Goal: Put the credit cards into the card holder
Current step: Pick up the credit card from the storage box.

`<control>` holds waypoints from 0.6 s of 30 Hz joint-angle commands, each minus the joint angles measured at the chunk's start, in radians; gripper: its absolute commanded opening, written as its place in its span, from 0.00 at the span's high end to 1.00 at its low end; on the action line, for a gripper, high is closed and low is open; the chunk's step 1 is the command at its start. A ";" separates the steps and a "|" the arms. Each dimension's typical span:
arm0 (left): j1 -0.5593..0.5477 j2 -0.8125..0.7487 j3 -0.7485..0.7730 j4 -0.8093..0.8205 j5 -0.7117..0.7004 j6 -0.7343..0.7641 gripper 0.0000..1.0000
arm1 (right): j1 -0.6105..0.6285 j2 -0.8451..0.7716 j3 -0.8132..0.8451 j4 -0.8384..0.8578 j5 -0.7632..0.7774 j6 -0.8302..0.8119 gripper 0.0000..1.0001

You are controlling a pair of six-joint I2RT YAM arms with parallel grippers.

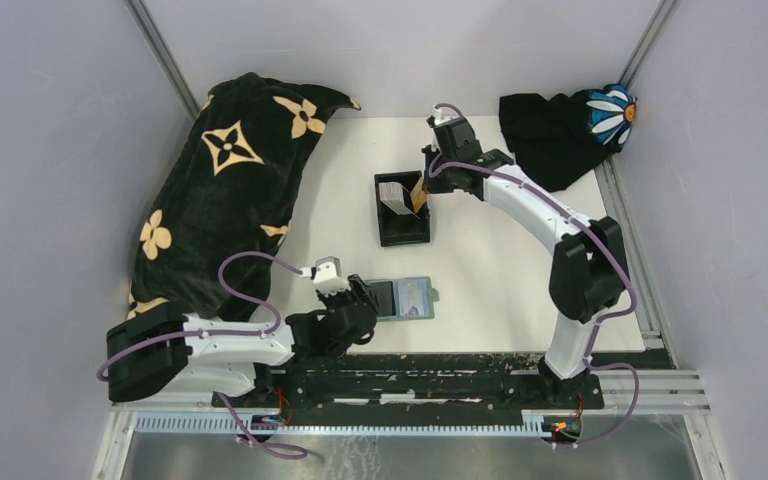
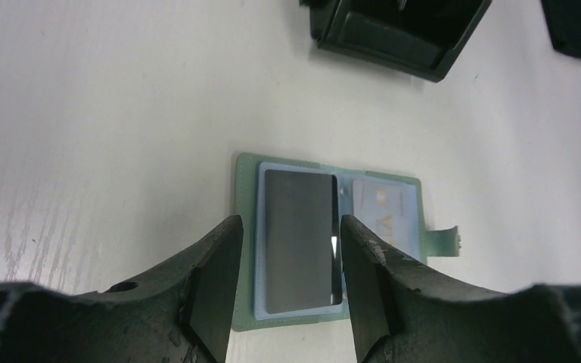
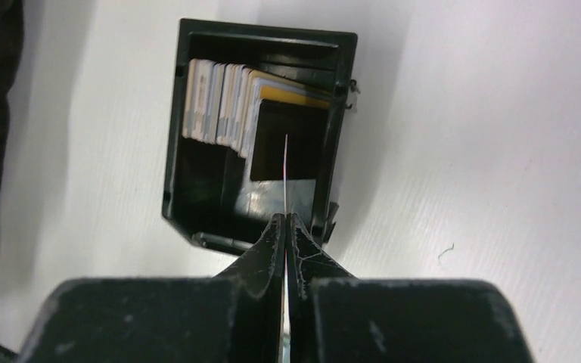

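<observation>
Several credit cards (image 3: 215, 102) stand on edge in a leaning row at the far end of the black box, with a yellow card (image 3: 295, 93) and a dark-faced card (image 3: 291, 140) at the row's right end. The box's long axis runs straight away from my right wrist camera. My right gripper (image 3: 284, 221) has its fingers pressed together on a thin card (image 3: 285, 170), seen edge-on and lined up lengthwise with the box's right side. Nearer the left arm, a green wallet (image 2: 245, 189) lies open flat on the white table (image 2: 83, 113), holding a dark grey card (image 2: 299, 242) on the left and a whitish card (image 2: 382, 208) on the right. My left gripper (image 2: 288, 227) is spread, one finger on each side of the dark grey card; I can't tell whether they touch it.
</observation>
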 commanded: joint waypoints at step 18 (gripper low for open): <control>0.000 -0.305 -0.005 0.333 0.280 0.691 0.33 | 0.156 -0.641 -0.542 0.051 -0.344 0.008 0.99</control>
